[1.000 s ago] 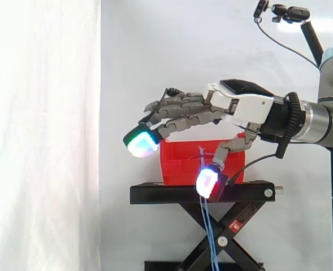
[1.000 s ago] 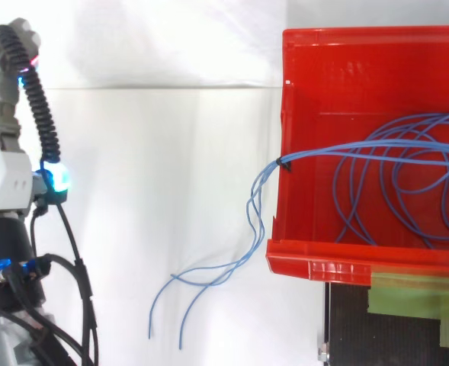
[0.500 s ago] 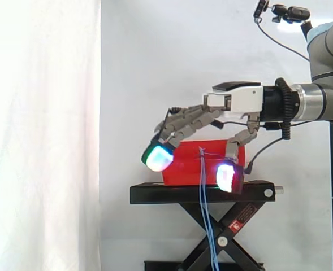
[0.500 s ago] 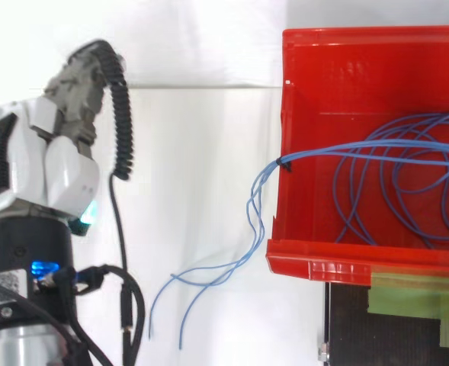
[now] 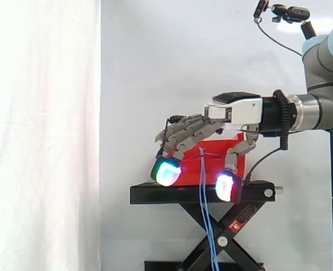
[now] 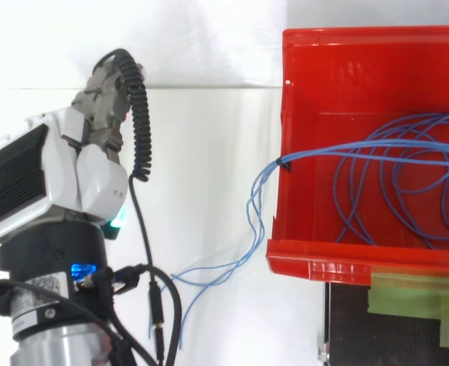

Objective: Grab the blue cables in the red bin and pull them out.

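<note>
Blue cables (image 6: 280, 162) coil in the red bin (image 6: 346, 69), their ends draped over its wall and hanging straight down. The robot hand (image 6: 94, 171) hovers well apart beside that wall, fingers spread, empty.

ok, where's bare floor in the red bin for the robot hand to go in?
Free, top view: the upper strip of the red plastic bin's floor, between its upper wall and the thin blue cables. Crowded: middle and lower floor under the loops, and the left wall where strands drape out.
</note>
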Robot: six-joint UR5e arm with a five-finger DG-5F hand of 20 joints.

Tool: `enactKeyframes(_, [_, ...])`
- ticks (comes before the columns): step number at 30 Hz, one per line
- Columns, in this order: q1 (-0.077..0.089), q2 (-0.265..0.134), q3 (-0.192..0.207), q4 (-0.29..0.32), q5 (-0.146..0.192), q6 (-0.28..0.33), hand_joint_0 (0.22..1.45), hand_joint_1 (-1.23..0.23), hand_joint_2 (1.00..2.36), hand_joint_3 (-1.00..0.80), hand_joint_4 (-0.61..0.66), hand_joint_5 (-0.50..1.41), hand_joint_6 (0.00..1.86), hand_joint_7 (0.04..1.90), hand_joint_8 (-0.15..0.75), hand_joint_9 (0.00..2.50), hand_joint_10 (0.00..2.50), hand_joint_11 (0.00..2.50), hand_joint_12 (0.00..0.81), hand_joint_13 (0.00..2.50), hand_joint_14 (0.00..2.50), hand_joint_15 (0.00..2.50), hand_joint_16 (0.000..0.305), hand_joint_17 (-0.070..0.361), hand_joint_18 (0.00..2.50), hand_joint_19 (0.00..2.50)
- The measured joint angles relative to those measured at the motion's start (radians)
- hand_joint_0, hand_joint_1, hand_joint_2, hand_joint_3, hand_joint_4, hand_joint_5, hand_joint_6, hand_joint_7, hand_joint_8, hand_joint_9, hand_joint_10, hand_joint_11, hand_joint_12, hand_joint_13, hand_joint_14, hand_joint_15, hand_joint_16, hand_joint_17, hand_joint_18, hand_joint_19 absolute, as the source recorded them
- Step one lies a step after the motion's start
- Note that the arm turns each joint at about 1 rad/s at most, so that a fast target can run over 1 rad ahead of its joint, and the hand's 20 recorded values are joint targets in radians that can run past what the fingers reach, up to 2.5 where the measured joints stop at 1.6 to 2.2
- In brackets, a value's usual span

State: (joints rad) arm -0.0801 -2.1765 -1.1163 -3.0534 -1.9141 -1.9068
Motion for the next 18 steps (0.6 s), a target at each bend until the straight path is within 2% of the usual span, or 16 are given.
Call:
enactKeyframes(7, [-0.007, -0.016, 0.0, 0.088, -0.055, -0.033, 0.72, -1.06, 1.0, -1.0, 0.17, 0.74, 0.01, 0.66, 0.243, 0.42, 0.01, 0.45, 0.365, 0.29, 0.01, 0.3, 0.052, 0.118, 0.18, 0.42])
enactKeyframes(12, [-0.01, -0.017, 0.0, 0.115, -0.063, -0.058, 0.71, -1.06, 1.0, -1.0, 0.14, 0.79, 0.0, 0.79, 0.244, 0.43, 0.01, 0.47, 0.366, 0.29, 0.01, 0.31, 0.053, 0.118, 0.19, 0.42])
enactKeyframes(18, [-0.013, -0.018, 0.0, 0.117, -0.065, -0.076, 0.72, -1.06, 1.0, -1.0, 0.12, 0.86, 0.0, 0.78, 0.241, 0.45, 0.01, 0.45, 0.362, 0.3, 0.01, 0.3, 0.052, 0.117, 0.2, 0.42])
